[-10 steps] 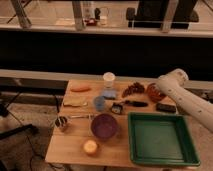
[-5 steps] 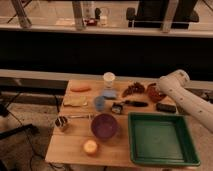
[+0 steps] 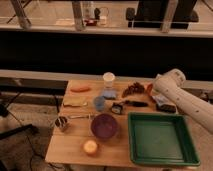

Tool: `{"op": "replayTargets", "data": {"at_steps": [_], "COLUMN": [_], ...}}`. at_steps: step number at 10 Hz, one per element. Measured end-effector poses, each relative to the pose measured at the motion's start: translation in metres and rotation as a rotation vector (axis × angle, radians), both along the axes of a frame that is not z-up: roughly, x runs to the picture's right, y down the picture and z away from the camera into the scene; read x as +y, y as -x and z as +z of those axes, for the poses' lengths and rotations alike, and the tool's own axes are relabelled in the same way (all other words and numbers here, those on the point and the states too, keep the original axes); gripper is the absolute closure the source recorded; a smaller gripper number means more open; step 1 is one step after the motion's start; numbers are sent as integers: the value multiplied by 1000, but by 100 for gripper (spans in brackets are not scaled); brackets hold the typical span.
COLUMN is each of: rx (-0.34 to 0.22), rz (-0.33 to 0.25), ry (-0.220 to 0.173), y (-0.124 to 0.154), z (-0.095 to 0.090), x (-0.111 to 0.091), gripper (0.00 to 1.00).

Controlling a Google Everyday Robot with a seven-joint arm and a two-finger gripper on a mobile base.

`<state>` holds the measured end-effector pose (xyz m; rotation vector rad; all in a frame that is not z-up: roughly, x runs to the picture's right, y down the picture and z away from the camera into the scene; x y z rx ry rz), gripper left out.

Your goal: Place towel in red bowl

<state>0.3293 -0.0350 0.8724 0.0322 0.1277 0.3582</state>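
pincer (image 3: 165,105) at table's right edge, red bowl (image 3: 149,88) just behind (arm part-hides it)

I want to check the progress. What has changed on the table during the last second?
Nothing visibly changed. The arm stays over the table's right side and hides the gripper. The purple bowl, green tray, white cup and carrot lie as before; the red bowl stays partly hidden behind the arm.
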Motion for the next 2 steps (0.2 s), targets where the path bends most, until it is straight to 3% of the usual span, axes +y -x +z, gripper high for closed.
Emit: {"op": "replayTargets", "data": {"at_steps": [2], "rx": [-9], "rz": [1], "ry": [7], "y": [8], "z": [-1], "x": [-3], "gripper": [20]}}
